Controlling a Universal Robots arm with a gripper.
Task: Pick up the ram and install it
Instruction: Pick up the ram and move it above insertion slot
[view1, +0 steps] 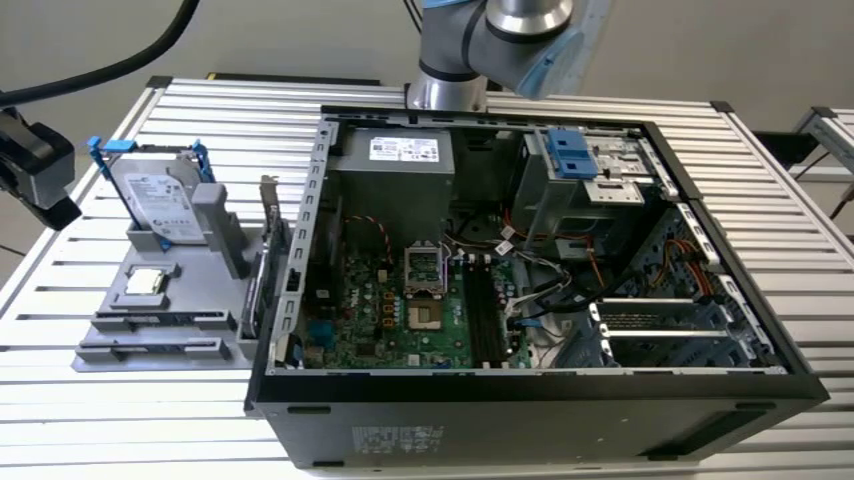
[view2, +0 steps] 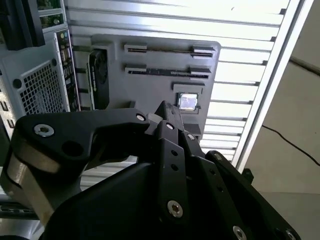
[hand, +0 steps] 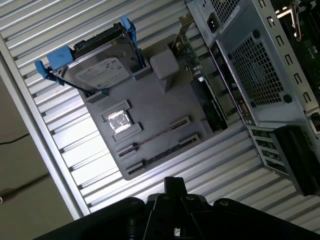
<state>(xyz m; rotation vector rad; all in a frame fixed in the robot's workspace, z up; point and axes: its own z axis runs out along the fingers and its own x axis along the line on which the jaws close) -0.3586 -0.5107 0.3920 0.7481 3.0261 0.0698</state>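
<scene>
My gripper (view1: 54, 205) hangs at the exterior view's left edge, above the table beside the grey parts fixture (view1: 200, 300). In both wrist views its black tip (view2: 167, 114) (hand: 174, 185) points down at that fixture (view2: 150, 90) (hand: 150, 110) from well above, touching nothing. The fixture's two long slot holders (hand: 155, 135) (view2: 165, 50) show thin dark lines along their length. The ram is hidden. The motherboard's black memory slots (view1: 487, 310) lie inside the open computer case (view1: 307, 200).
On the fixture stand a silver hard drive with blue rails (view1: 160, 195) (hand: 100, 65), a square silver chip (view1: 144, 282) (hand: 119, 121) (view2: 188, 101) and an upright card (view1: 274, 250) (hand: 197, 80). Slatted aluminium table (view1: 200, 110). Case rear panel (hand: 260, 65) is close by.
</scene>
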